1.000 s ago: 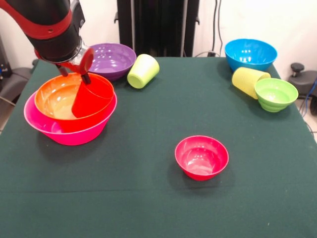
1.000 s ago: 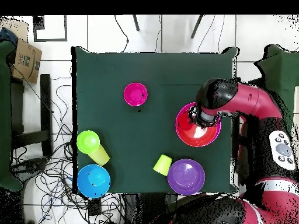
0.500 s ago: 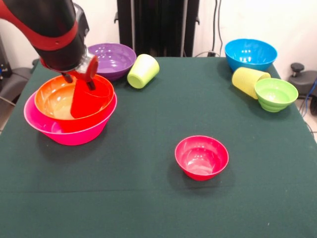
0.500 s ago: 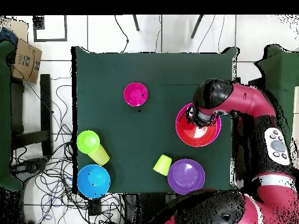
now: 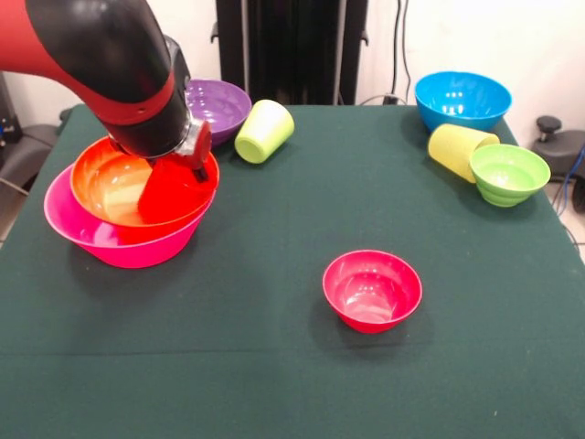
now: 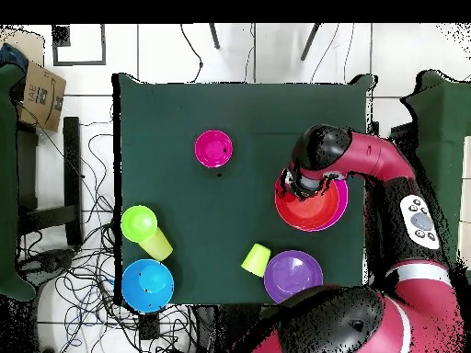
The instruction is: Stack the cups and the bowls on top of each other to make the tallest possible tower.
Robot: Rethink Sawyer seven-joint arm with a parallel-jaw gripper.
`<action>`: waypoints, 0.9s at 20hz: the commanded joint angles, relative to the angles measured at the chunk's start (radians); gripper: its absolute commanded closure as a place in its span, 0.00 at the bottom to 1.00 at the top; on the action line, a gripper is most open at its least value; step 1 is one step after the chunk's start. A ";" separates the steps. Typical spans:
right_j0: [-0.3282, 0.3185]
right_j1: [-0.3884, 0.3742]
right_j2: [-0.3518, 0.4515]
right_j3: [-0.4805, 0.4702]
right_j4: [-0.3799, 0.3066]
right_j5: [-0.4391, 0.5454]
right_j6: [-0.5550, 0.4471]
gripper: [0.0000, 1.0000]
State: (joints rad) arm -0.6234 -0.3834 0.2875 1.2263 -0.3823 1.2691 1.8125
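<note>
My gripper (image 5: 189, 151) is open at the rim of the red cup (image 5: 170, 192), which leans tilted inside the large orange bowl (image 5: 91, 174). That bowl is nested in the large pink bowl (image 5: 110, 245) at the table's left, and together they form the tower. From above, the gripper (image 6: 294, 183) hangs over the left side of the orange bowl (image 6: 315, 211), with the pink bowl's rim (image 6: 343, 195) showing beyond it. The arm hides the cup's upper part.
A purple bowl (image 5: 222, 105) and a lime green cup (image 5: 265, 131) on its side lie behind the pile. At the far right are a blue bowl (image 5: 462, 99), a pale yellow cup (image 5: 457, 146) on its side and a ribbed green bowl (image 5: 508, 173). A small magenta bowl (image 5: 372, 289) stands mid-table.
The arm has swung rightwards in the front view, while the red cup has stayed about where it was in the orange bowl. The orange bowl has shifted slightly the same way.
</note>
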 commanded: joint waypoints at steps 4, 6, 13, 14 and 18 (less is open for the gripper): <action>-0.014 0.031 0.091 -0.014 -0.092 -0.009 -0.345 0.00; -0.020 0.030 0.093 -0.035 -0.096 0.020 -0.365 0.00; -0.031 0.006 0.094 -0.087 -0.112 0.115 -0.408 0.00; -0.033 -0.003 0.093 -0.095 -0.116 0.133 -0.417 0.00; -0.036 -0.024 0.086 -0.123 -0.127 0.184 -0.446 0.00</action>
State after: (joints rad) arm -0.6590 -0.3830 0.3133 1.1797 -0.3834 1.3453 1.7438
